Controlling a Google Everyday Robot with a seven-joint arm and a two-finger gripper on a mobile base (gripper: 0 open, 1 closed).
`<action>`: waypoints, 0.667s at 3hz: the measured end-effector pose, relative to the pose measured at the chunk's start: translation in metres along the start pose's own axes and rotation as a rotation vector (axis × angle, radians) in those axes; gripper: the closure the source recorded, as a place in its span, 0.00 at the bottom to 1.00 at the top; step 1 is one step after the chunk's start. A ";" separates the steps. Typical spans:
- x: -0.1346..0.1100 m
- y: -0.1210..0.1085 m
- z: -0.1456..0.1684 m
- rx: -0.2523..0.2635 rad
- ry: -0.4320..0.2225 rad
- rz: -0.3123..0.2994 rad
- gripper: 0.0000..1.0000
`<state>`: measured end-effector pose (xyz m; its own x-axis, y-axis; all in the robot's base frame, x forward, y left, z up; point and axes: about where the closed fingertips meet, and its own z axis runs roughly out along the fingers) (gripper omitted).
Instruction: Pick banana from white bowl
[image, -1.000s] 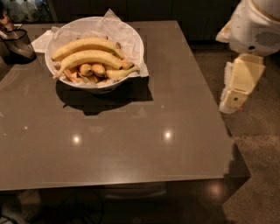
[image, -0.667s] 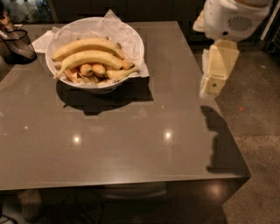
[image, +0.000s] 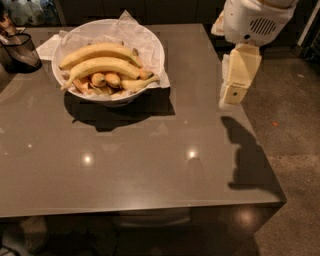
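The white bowl (image: 152, 42), lined with crinkled white paper, stands at the far left of the grey table. Two long bananas lie across it. The banana (image: 105, 66) is the nearer, slimmer one, with its thin stem pointing to the bowl's left rim. A thicker, more arched banana (image: 97, 50) lies just behind it. Small stubby bananas (image: 106, 80) sit in front. My gripper (image: 231, 94) hangs from the white arm (image: 250, 20) above the table's right edge, well to the right of the bowl and apart from it.
A black mesh container (image: 20, 52) stands at the far left edge, with white paper (image: 49, 46) beside it. The grey table (image: 140, 165) ends at the right, where the speckled floor (image: 295, 130) begins. The arm casts a shadow on the table's right side.
My arm and gripper have moved left, from beyond the table's right side to above its right edge. The bowl and bananas have not moved on the table.
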<state>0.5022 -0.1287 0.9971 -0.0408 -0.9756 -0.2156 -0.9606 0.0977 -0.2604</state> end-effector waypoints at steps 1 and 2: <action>-0.023 -0.021 0.022 -0.046 -0.009 -0.042 0.01; -0.053 -0.047 0.042 -0.082 -0.021 -0.083 0.12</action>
<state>0.5607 -0.0736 0.9810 0.0451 -0.9753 -0.2164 -0.9796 -0.0008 -0.2008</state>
